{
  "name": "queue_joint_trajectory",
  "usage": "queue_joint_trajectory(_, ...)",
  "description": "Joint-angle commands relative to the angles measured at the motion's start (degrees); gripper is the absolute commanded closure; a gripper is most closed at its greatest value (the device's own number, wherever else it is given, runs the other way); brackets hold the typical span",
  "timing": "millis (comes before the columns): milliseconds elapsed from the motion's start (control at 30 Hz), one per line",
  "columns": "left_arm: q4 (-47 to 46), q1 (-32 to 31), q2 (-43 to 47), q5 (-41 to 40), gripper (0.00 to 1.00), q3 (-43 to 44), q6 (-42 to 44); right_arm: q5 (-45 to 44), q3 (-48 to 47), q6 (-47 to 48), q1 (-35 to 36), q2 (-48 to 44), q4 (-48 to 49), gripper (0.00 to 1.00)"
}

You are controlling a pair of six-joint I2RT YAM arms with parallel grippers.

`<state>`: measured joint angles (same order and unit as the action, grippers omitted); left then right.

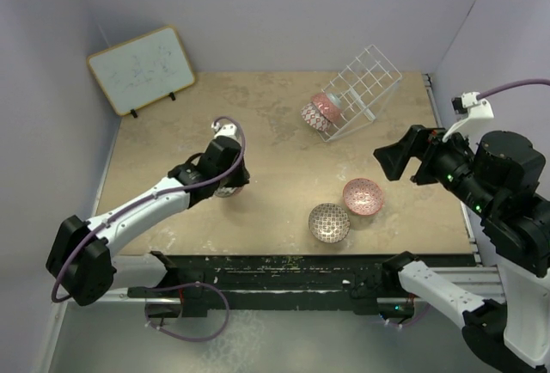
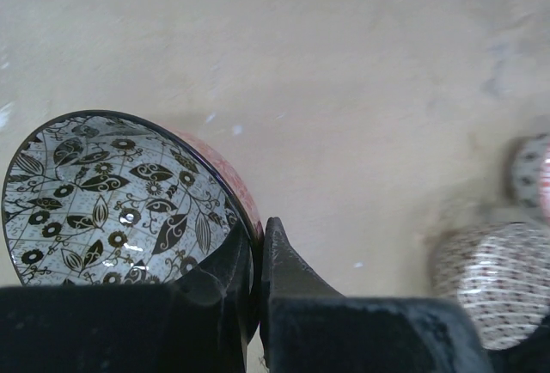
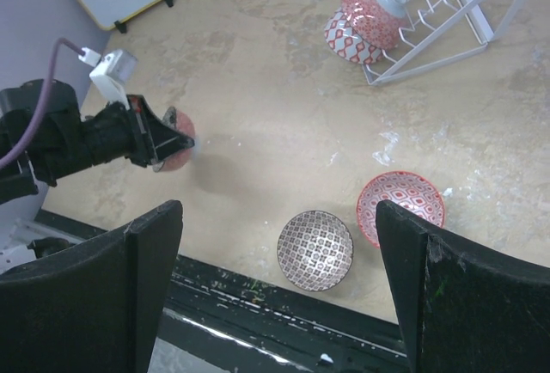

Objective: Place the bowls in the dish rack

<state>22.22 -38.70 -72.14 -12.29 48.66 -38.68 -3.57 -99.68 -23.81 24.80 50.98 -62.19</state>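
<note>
Left pincer (image 2: pixel 258 244) clamps rim of leaf-patterned bowl (image 2: pixel 112 201); right pincer (image 3: pixel 279 218) gapes wide, empty

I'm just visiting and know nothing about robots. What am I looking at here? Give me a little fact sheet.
Left gripper: shut on the rim of a leaf-patterned bowl
Right gripper: open, empty, above the table
Dish rack: white wire, tilted, far right
At the rack: two tipped bowls at its low end
Loose: pink bowl and lattice bowl, upright, side by side
Whiteboard: propped at far left
</note>
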Motion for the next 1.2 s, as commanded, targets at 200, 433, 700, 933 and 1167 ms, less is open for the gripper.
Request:
queue_joint_trajectory(200,-36.9,1.6,-5.6,19.8,1.0,12.6,-15.5,-4.0,-6.1,0.4,0.1,1.7,-2.1,0.05)
queue_joint_trajectory(433,-68.7,4.1,-23.1,28.9,1.0,20.0,-32.7,-5.7,-9.0,0.4,0.1,3.0,-4.6,0.05)
queue_joint_trajectory(700,-86.8,4.2,-41.8,30.5,1.0,34.9,-44.6,-7.9,-11.9,0.8,0.1,4.8,-6.4,0.05)
queue_joint_trajectory(933,-92.4,4.2,-51.6,28.8,1.0,47.3,-48.6,-9.2,-11.9,0.1,0.1,4.5,-7.1,0.05)
queue_joint_trajectory(1167,-95.8,4.0,-59.1,26.9,1.0,52.8,-51.4,-9.6,-12.0,-0.2,0.1,4.8,-7.4,0.05)
